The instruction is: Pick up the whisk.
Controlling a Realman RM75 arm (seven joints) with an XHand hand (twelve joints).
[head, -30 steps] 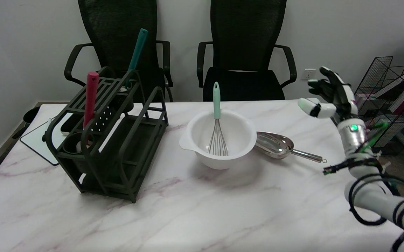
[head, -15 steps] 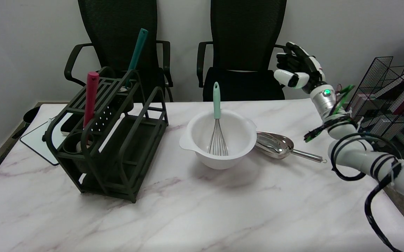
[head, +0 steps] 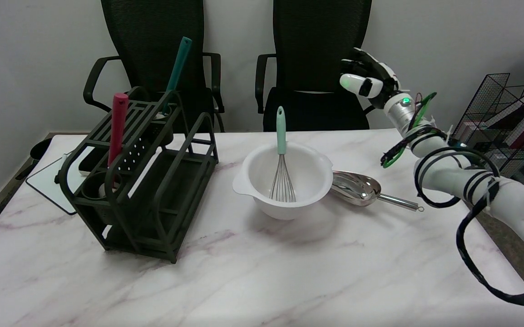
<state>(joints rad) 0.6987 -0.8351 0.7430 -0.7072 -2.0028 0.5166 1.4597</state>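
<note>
A whisk (head: 281, 156) with a mint-green handle and wire loops stands upright in a white bowl (head: 313, 186) at the table's middle, its handle leaning on the bowl's far rim. My right hand (head: 367, 80) is raised in the air to the upper right of the whisk handle, well apart from it. Its fingers are spread and it holds nothing.
A dark green rack (head: 146, 175) on the left holds a red-handled tool (head: 117, 127) and a teal-handled tool (head: 176, 68). A metal scoop (head: 357, 187) lies right of the bowl. Two black chairs (head: 318, 63) stand behind the table; a wire shelf (head: 511, 127) is at the right.
My right hand has risen and travelled left, from beside the table's right edge to a spot above and right of the whisk handle. The whisk and bowl have not moved.
</note>
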